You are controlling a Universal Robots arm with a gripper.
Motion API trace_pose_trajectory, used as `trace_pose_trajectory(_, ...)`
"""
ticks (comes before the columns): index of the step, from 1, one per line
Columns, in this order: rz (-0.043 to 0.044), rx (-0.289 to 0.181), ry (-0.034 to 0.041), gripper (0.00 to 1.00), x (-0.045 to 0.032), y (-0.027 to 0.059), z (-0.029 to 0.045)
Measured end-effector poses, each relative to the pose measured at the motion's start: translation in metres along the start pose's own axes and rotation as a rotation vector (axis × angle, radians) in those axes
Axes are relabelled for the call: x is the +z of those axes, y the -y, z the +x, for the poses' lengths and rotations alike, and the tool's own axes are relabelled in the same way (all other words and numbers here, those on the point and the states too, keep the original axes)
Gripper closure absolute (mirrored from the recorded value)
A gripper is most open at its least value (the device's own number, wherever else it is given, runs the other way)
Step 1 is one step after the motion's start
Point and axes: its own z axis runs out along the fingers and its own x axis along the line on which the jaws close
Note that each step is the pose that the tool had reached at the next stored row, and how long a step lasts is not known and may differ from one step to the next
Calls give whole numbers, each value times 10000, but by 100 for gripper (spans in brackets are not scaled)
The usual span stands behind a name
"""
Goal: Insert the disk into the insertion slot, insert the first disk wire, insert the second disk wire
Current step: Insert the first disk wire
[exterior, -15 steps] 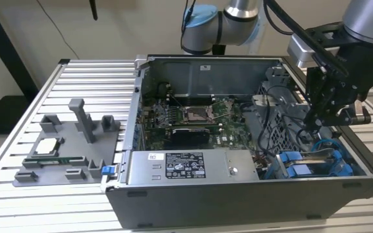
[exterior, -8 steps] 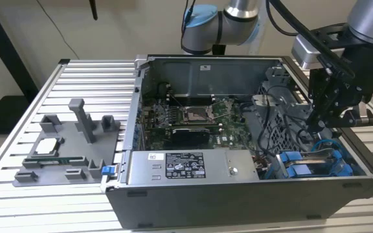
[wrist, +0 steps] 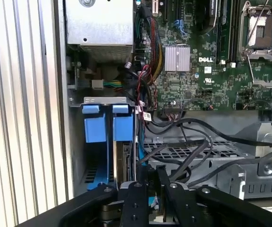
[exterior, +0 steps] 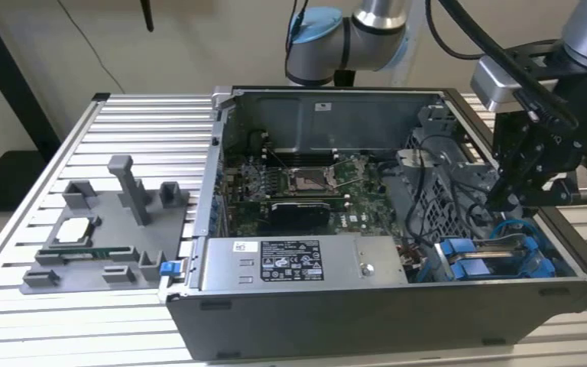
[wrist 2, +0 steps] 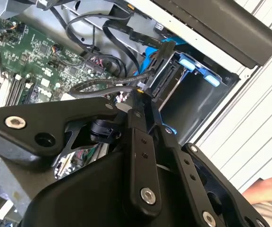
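Nearest us in the second wrist view is the black linkage gripper [wrist 2: 140, 97]. Its jaws stand narrow and, we judge, pinch a black braided wire [wrist 2: 103, 86] just behind its flat black plug [wrist 2: 160, 71]. The flat silver-grey disk in its bright blue plastic frame [wrist 2: 174, 82] lies just beyond the claw. We cannot tell whether the plug touches its end. The disk stands on edge, seated in the grey sheet-metal insertion slot with blue rails [exterior: 497, 261], long axis running down away from the claw. The slot sits in the corner of the open grey computer case [exterior: 375, 313] at the exterior view's right, beside the green motherboard [wrist: 192, 80].
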Motion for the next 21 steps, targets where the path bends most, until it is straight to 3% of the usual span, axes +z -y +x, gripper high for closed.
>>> trace_pose_trajectory(9,-221,22,-8,100,7,75,60)
trace_pose_trajectory(21,-647,64,-25,100,35,175,138)
